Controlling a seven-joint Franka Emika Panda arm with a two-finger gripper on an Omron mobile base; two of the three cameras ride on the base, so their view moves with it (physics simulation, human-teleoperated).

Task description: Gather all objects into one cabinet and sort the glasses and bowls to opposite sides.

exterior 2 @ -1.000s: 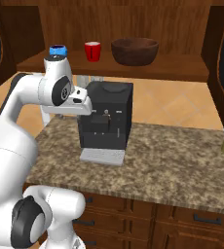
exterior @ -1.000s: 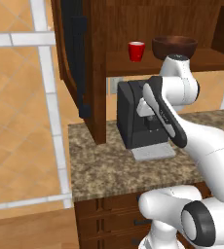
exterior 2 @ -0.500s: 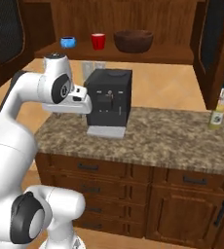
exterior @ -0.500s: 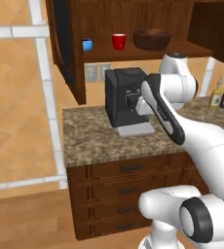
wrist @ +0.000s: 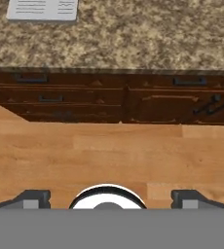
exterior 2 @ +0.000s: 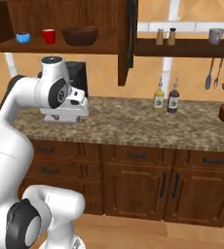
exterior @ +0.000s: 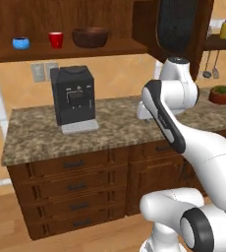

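Robot between pickups — gripper (wrist: 106, 202) wide, empty.
Next: fetch grey mug (exterior 2: 215, 35) from wall shelf (exterior 2: 182, 47) to the cabinet (exterior 2: 60, 46).

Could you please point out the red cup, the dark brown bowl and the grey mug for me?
Red cup (exterior: 56, 40), left base view, on its side wall.
Dark brown bowl (exterior: 90, 38), left base view, on its outer wall.
Grey mug (exterior 2: 215, 35), right base view, on its body.

Small red tapered cup (exterior: 56, 39), plain. Wide round dark brown wooden bowl (exterior: 90, 37), plain. Small bright blue bowl (exterior: 21, 43). Matte black coffee machine (exterior: 74, 96) on a grey tray. Speckled brown-and-beige granite counter (exterior: 120, 123). Dark brown wooden drawers (wrist: 60, 97), black handles. Pale grey-white handled mug (exterior 2: 215, 35).
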